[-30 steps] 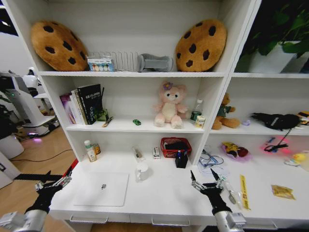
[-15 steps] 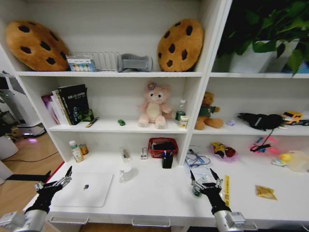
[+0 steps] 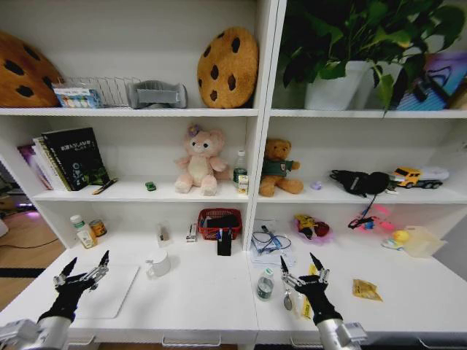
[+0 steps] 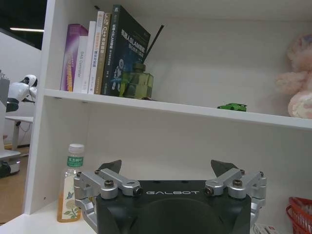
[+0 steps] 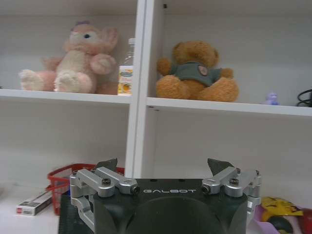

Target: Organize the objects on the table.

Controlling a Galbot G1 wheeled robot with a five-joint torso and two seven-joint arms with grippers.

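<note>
Panning rightward along the table (image 3: 219, 306), left gripper (image 3: 82, 267) and right gripper (image 3: 300, 267) unmoved, fingers spread, empty.

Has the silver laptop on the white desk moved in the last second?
No. The silver laptop still lies just left of the white mug; only the camera shifted rightward.

White desk (image 3: 211, 306) with drawer handles along the front edge. On it, clock-wise from the middle: laptop (image 3: 109, 292) at 9, white mug (image 3: 156, 264) about 10, two small bottles (image 3: 86, 230) way out at 10 by the back wall. Red basket (image 3: 219, 222) at 12 with a black pen cup (image 3: 224, 243) touching its front. Green-topped jar (image 3: 265, 285) at 3, yellow packet (image 3: 366, 290) farther out at 3.
</note>
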